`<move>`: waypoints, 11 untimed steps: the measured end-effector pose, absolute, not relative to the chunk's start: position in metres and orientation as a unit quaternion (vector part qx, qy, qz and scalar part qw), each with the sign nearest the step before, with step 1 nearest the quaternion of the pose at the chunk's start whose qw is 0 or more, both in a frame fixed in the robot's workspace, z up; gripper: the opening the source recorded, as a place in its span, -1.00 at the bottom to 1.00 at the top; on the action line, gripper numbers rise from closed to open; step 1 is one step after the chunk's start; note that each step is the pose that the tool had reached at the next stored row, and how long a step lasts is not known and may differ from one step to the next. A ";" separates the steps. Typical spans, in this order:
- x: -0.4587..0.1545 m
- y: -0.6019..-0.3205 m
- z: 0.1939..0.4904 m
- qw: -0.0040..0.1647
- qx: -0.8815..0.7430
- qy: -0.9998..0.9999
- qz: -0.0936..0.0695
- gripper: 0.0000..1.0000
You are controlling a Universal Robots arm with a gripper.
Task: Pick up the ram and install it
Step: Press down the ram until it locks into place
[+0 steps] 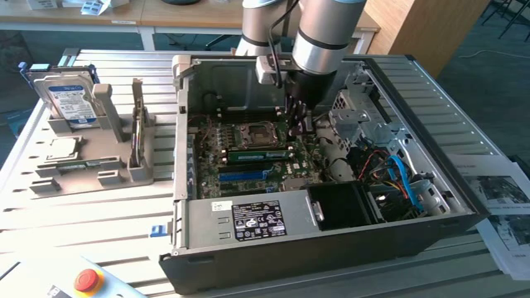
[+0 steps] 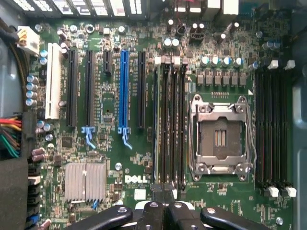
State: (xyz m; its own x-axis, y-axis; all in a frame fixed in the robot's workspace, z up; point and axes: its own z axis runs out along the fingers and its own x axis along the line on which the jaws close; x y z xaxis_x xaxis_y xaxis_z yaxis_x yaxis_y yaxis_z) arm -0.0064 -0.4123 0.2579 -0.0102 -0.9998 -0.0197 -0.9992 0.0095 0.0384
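Tabletop (image 1: 108, 217): slatted metal. It is bare along the near edge except for a red button (image 1: 88, 279), and printed sheets (image 1: 505, 198) hang off at the exterior view's right.
Computer case (image 1: 331, 248): lies open. Its walls stand on every side, so the only free way in is from above.
Arm (image 1: 327, 31): reaches down into the case, and its upper part is cut off by the picture edge.
Motherboard (image 2: 110, 158): the sockets and slots are packed close, and cables (image 1: 398, 174) crowd the side at the exterior view's right.
Parts holder (image 1: 91, 155): outside the case, carrying a hard drive (image 1: 68, 99).
Ram (image 1: 257, 153): the green stick stands on edge in the slots beside the processor socket (image 2: 220, 139). Whether it is fully seated is hard to make out.
Tool (image 1: 300, 127) (image 2: 163, 191): narrow, with its fingertips nearly together and nothing visible between them. It hangs over one end of those slots, and contact with the ram cannot be told.
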 end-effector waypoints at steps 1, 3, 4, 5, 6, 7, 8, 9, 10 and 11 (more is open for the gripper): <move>-0.008 -0.412 0.258 0.006 0.703 -0.710 -0.021 -0.80; -0.012 -0.412 0.258 0.006 0.703 -0.710 -0.021 -0.80; -0.014 -0.412 0.258 0.006 0.703 -0.710 -0.021 -0.80; -0.016 -0.412 0.258 0.006 0.703 -0.710 -0.021 -0.80; -0.019 -0.412 0.258 0.006 0.703 -0.710 -0.021 -0.80; -0.022 -0.412 0.258 0.006 0.703 -0.710 -0.021 -0.80; -0.025 -0.412 0.258 0.006 0.703 -0.710 -0.021 -0.80; -0.028 -0.412 0.258 0.006 0.703 -0.710 -0.021 -0.80; -0.031 -0.412 0.258 0.006 0.703 -0.710 -0.021 -0.80; -0.034 -0.412 0.258 0.006 0.703 -0.710 -0.021 -0.80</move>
